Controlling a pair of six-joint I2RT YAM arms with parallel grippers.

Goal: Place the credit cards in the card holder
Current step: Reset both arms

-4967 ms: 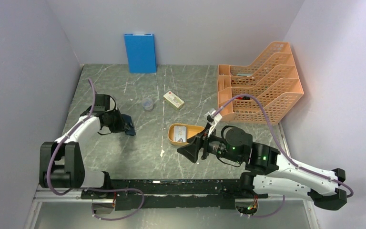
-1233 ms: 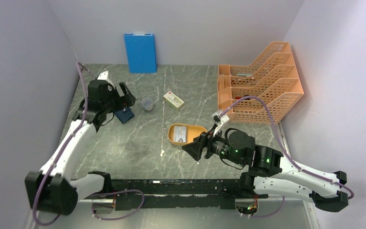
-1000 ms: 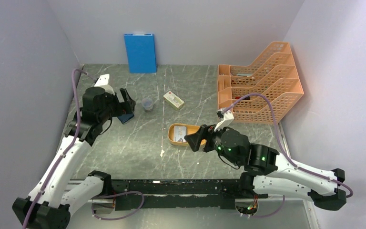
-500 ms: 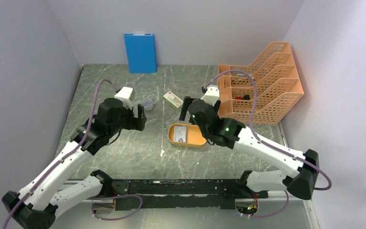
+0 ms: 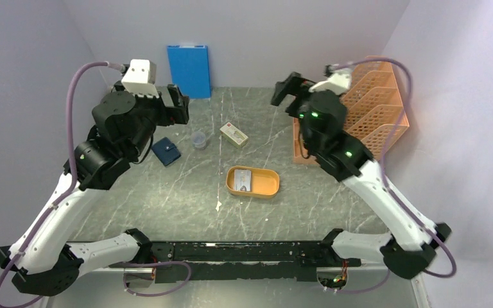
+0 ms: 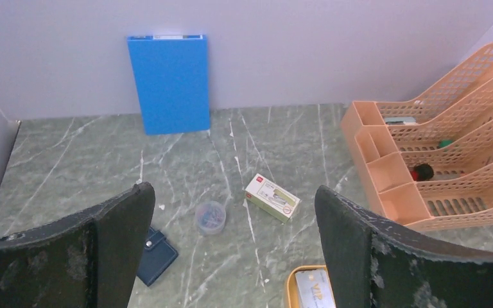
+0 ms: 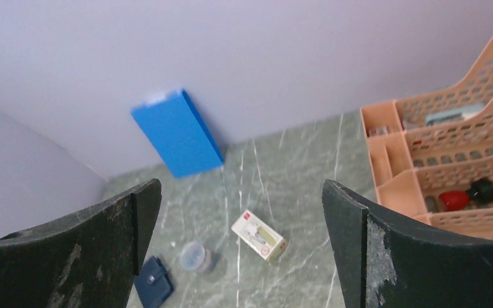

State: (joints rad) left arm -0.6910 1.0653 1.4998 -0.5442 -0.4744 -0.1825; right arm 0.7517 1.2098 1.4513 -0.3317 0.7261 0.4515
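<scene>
The card holder (image 5: pixel 166 151) is a small navy wallet, lying shut with its snap tab on the table at the left; it also shows in the left wrist view (image 6: pixel 155 255) and the right wrist view (image 7: pixel 153 284). One pale credit card (image 5: pixel 244 179) lies in the orange oval tray (image 5: pixel 268 190), and its edge (image 6: pixel 311 289) shows low in the left wrist view. My left gripper (image 5: pixel 178 106) (image 6: pixel 234 189) hangs high above the table, open and empty. My right gripper (image 5: pixel 287 93) (image 7: pixel 241 186) is also raised high at the back, open and empty.
A cream box with a red mark (image 5: pixel 233 135) and a small clear tub (image 5: pixel 198 140) sit between the holder and the tray. A bright blue folder (image 5: pixel 189 70) leans on the back wall. An orange file rack (image 5: pixel 375 122) stands at the back right.
Both arms have lifted up and back from the table. The left gripper has left the card holder lying flat. The right gripper has opened wide and swung away from the tray.
</scene>
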